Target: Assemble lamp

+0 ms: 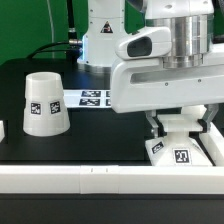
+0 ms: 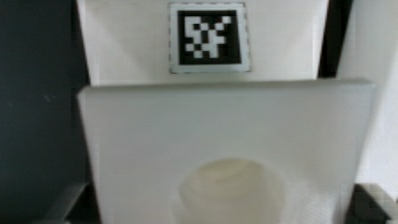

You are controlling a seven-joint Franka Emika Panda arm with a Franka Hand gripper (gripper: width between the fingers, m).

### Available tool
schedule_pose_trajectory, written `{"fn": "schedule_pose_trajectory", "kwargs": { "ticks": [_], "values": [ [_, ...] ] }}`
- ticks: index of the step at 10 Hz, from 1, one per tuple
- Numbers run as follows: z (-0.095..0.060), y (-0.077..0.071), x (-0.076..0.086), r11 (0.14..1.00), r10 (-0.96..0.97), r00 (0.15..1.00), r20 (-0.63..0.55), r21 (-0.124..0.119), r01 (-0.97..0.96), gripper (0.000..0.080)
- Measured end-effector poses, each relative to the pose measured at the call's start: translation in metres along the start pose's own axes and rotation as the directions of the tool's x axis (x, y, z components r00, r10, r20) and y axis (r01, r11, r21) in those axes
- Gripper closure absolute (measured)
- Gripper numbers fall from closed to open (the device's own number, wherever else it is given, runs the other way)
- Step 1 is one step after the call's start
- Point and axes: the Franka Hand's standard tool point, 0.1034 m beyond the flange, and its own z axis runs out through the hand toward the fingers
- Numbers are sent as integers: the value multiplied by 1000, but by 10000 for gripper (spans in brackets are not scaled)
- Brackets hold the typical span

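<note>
Long white plastic border bar [image 1: 90, 180] nearest, along near desk [image 1: 110, 132] edge. Just behind, right: white tagged lamp base [image 1: 182, 155], directly below hand [image 1: 180, 130]. Pinching it, not spread. White tapered cup-like shade [image 1: 45, 105] well left.

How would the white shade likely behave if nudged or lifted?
The shade stands on its wider end on the table, so a low push would probably slide it, not tip it. It looks hollow and open-topped, so likely light. Its smooth tapered wall might slip in a side pinch.
</note>
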Motion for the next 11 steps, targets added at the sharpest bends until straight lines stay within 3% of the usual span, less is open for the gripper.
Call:
{"fn": "schedule_pose_trajectory", "kwargs": {
  "ticks": [11],
  "values": [
    [4,-11,11,1000,-6,1000,-12,3,6,265]
  ]
}}
